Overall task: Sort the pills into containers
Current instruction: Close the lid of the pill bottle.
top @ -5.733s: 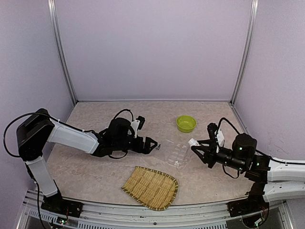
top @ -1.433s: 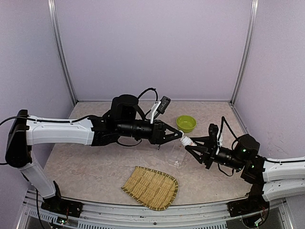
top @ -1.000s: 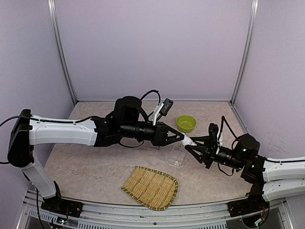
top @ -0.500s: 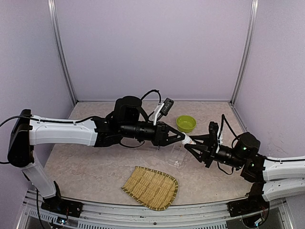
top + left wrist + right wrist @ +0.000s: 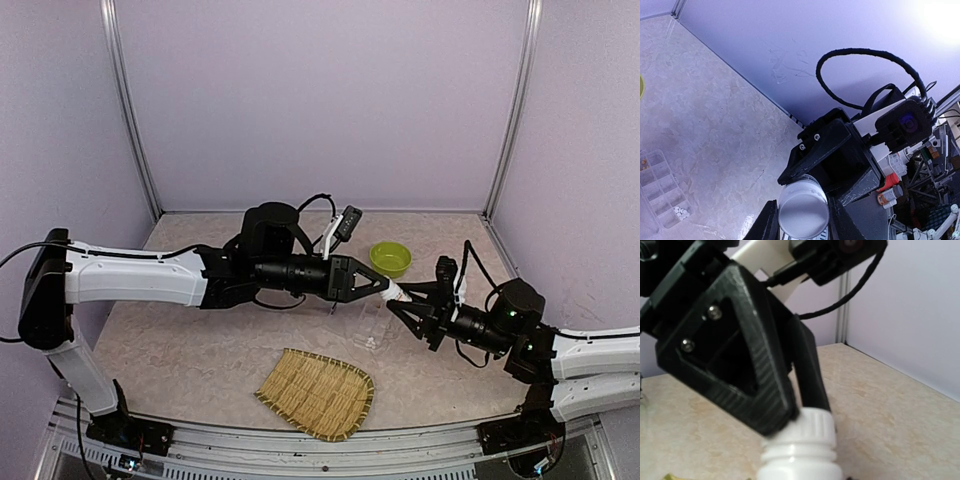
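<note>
Top external view: left arm [image 5: 130, 280] reaches far right and right arm [image 5: 590, 355] stretches left, meeting above the bench [image 5: 180, 350]. Right tool [image 5: 407, 305] clamps a white bottle [image 5: 396, 295]; left tool [image 5: 384, 290] clamps its cap [image 5: 812, 426]. Below lies the clear box [image 5: 372, 322], white pills [image 5: 682, 212] in one end compartment.

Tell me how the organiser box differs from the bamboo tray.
The organiser box is clear plastic split into small compartments; the bamboo tray is opaque, woven and undivided. The box is smaller than the tray. The box lies farther back, the tray nearer the front edge. Both lie flat, unheld.
</note>
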